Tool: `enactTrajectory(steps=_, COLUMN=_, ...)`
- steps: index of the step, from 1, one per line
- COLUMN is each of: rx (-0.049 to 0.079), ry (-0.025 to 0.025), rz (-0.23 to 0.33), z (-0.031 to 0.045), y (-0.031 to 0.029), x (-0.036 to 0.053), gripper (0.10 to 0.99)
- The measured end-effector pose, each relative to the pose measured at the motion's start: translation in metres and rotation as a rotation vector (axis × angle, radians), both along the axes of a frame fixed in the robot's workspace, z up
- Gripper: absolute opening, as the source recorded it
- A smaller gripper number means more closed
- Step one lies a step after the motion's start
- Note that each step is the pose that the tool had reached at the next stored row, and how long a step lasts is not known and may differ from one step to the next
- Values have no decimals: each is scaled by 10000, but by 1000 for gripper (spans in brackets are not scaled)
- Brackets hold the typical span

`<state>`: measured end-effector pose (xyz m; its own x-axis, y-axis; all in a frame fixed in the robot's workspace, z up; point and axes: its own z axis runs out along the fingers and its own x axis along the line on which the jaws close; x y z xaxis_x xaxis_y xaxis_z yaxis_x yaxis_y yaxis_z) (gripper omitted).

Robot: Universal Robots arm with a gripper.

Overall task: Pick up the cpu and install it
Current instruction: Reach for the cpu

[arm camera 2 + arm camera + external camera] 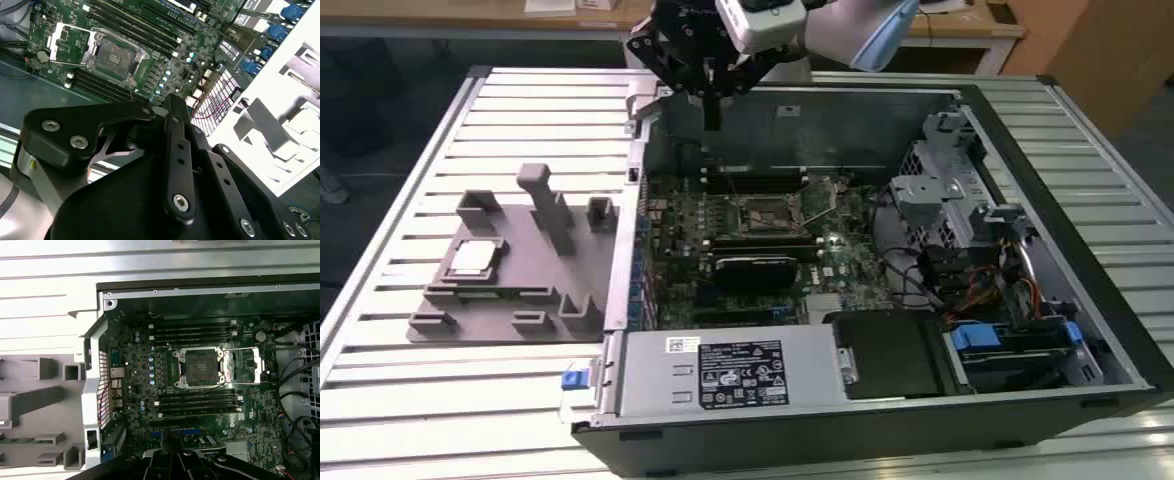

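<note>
While the fingers (711, 112) hang seemingly clenched, the flat silver-topped square cpu (471, 258) lies on a grey fixture (523, 272).

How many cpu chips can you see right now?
1. The cpu sits on the grey fixture, to the exterior view's left of the open computer case. The socket looks empty; others could be hidden.

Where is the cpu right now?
In the exterior view, the cpu sits on the grey fixture, at the exterior view's left of the open computer case.
</note>
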<state>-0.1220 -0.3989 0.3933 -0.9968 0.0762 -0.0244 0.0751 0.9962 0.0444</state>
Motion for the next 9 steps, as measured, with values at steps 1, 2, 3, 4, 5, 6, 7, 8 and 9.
enactTrajectory(steps=1, rx=0, ry=0, rz=0, z=0, y=0, x=0, gripper=106)
enactTrajectory(steps=2, rx=0, ry=0, rz=0, z=0, y=0, x=0, gripper=106)
enactTrajectory(steps=3, rx=0, ry=0, rz=0, z=0, y=0, x=0, gripper=106)
enactTrajectory(steps=4, rx=0, ry=0, rz=0, z=0, y=0, x=0, gripper=106)
enactTrajectory(steps=5, rx=0, ry=0, rz=0, z=0, y=0, x=-1, gripper=106)
enactTrajectory(steps=6, rx=-2, ry=0, rz=-1, z=1, y=0, x=-5, gripper=106)
enactTrajectory(steps=7, rx=-1, ry=1, rz=-1, z=0, y=0, x=-13, gripper=106)
enactTrajectory(steps=8, rx=0, ry=0, rz=-1, z=0, y=0, x=-20, gripper=106)
enactTrajectory(steps=9, rx=0, ry=0, rz=0, z=0, y=0, x=-27, gripper=106)
